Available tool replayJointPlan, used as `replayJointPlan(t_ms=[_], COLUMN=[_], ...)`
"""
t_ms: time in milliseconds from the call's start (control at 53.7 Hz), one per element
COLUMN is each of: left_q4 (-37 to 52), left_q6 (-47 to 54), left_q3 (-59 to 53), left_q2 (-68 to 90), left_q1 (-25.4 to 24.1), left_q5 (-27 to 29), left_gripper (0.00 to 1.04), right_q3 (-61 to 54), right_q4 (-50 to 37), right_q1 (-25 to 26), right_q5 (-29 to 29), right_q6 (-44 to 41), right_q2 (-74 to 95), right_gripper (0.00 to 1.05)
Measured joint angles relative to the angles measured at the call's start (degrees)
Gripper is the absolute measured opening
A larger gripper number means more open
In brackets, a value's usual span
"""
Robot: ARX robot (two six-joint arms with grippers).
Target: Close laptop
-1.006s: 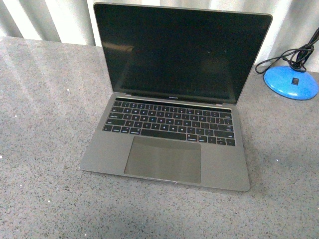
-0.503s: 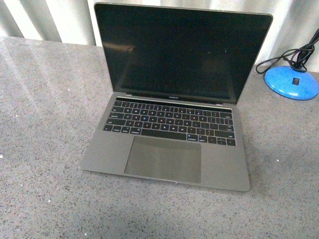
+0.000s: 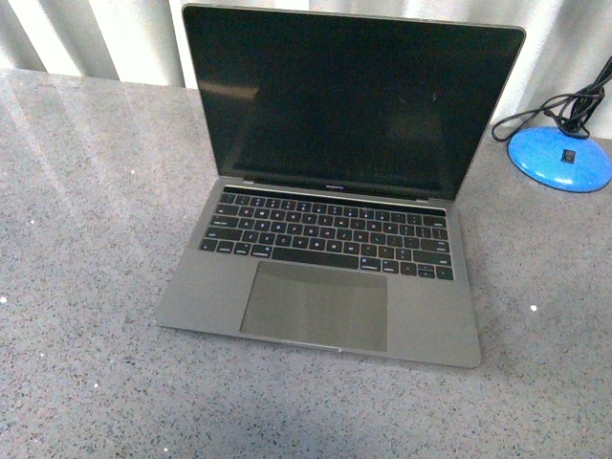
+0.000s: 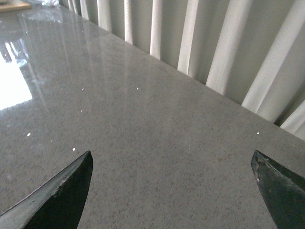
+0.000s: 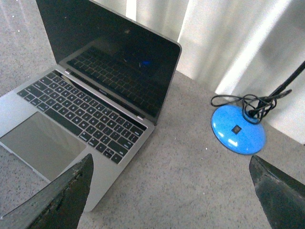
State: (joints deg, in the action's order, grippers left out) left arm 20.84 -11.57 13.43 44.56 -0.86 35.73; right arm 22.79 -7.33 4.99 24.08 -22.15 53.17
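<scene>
**A:** Where's the laptop [image 3: 335, 191]?

**B:** You've got it lid-up in the middle of the grey speckled table [image 3: 76, 249]. Screen dark and near upright, keyboard and trackpad facing the robot. A blue round base [image 3: 559, 158] with a black cable [image 3: 545, 110] sits near its right rear corner, not touching it.

**A:** Claws?

**B:** Left gripper [image 4: 171, 160] has its fingers spread wide over bare table, close to the curtain [image 4: 200, 38]. Right gripper [image 5: 171, 160] is spread wide too, holding nothing. It hangs above the table off the laptop's [image 5: 90, 90] right side, with the blue base [image 5: 238, 130] in its view. Neither touches the laptop.
</scene>
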Motion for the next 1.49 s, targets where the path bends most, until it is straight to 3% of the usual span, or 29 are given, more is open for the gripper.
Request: replayJointPlan(t_ms=[130, 261, 484, 820, 1137, 1360, 1491], left_q4=[8.5, 15.7, 20.1, 19.0, 10.5, 8.3, 7.0], left_q6=[3.8, 9.1, 13.5, 14.0, 20.9, 21.4, 21.7], left_q3=[4.5, 9.1, 20.7, 33.8, 42.6, 47.8, 50.6], left_q2=[10.6, 20.3, 35.8, 47.8, 54.9, 57.2, 59.0], left_q1=[-0.4, 0.4, 2.2, 2.5, 9.4, 10.1, 10.4], left_q5=[-4.5, -12.8, -20.2, -22.3, -26.4, -28.7, -29.3], left_gripper=[0.98, 0.98, 0.98, 0.98, 0.98, 0.98, 0.80], right_q3=[2.8, 7.3, 15.5, 20.7, 27.4, 30.3, 32.1], right_q4=[-7.0, -13.1, -14.1, -14.3, -13.6, -12.0, -11.6], right_q1=[-3.3, -6.5, -9.9, -11.8, -11.3, -11.1, -11.1], right_q5=[-3.2, -6.4, -10.0, -12.6, -12.3, -11.5, -12.1], right_q6=[0.3, 0.6, 1.4, 0.9, -1.1, -2.3, -2.3], right_q2=[7.1, 15.1, 25.6, 30.6, 38.2, 40.1, 41.2], right_gripper=[0.95, 0.95, 0.95, 0.95, 0.95, 0.95, 0.91])
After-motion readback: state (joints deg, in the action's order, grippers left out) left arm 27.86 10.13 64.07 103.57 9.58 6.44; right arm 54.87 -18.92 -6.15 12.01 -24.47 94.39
